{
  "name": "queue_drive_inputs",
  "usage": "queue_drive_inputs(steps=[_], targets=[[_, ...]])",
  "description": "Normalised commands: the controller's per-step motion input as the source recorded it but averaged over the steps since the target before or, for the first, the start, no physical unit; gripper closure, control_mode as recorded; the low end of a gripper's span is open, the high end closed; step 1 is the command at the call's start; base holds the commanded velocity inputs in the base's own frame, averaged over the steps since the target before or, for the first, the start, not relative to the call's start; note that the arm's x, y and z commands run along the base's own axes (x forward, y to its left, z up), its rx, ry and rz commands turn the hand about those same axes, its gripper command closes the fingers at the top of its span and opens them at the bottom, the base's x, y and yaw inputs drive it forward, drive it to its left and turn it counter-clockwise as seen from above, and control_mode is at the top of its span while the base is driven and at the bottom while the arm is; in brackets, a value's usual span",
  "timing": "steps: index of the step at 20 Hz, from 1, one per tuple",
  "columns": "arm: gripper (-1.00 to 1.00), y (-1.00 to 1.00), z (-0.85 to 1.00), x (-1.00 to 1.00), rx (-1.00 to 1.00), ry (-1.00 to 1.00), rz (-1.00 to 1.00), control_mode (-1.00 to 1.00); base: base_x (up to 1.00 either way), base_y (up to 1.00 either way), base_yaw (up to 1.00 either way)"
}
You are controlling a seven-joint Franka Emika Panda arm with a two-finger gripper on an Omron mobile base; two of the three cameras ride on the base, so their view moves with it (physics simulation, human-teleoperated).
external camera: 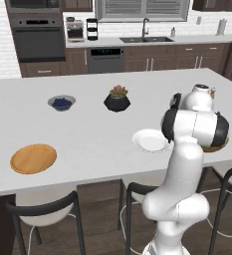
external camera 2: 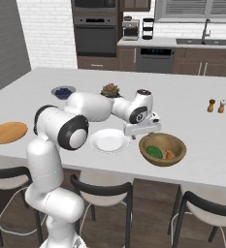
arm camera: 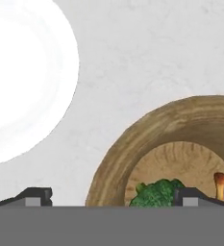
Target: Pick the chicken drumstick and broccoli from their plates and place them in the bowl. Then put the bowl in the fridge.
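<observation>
The brown wooden bowl (external camera 2: 175, 143) stands near the counter's front edge, right of the white plate (external camera 2: 108, 141). Inside it lie the dark green broccoli (external camera 2: 154, 151) and the golden chicken drumstick (external camera 2: 169, 154). My gripper (external camera 2: 142, 135) hovers open just above the bowl's left rim, holding nothing. In the hand view the fingertips (arm camera: 34, 195) stand wide apart on either side of the bowl's rim (arm camera: 114, 158), with the broccoli (arm camera: 156, 193) and the drumstick (arm camera: 221, 185) low on the right. The tan wooden plate (external camera: 33, 158) lies bare at the far left. The fridge is out of view.
A grey bowl of blueberries (external camera: 61, 102) and a succulent in a black pot (external camera: 117, 98) stand mid-counter. Salt and pepper shakers (external camera 2: 216, 105) are at the right. Dark-framed stools (external camera 2: 102, 193) line the near edge of the counter.
</observation>
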Motion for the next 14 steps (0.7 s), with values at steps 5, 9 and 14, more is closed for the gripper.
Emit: queue_drive_inputs(steps=[5,9,14], targets=[[-1.0,-0.01,0.0,0.57,-0.06,0.1,-0.1,-1.0,0.0,0.0,0.0],[-1.0,-0.1,-0.04,0.3,-0.07,0.15,-0.22,-1.0,0.0,0.0,0.0],[-1.0,-0.15,-0.05,-0.03,-0.02,0.05,-0.32,-1.0,0.0,0.0,0.0]])
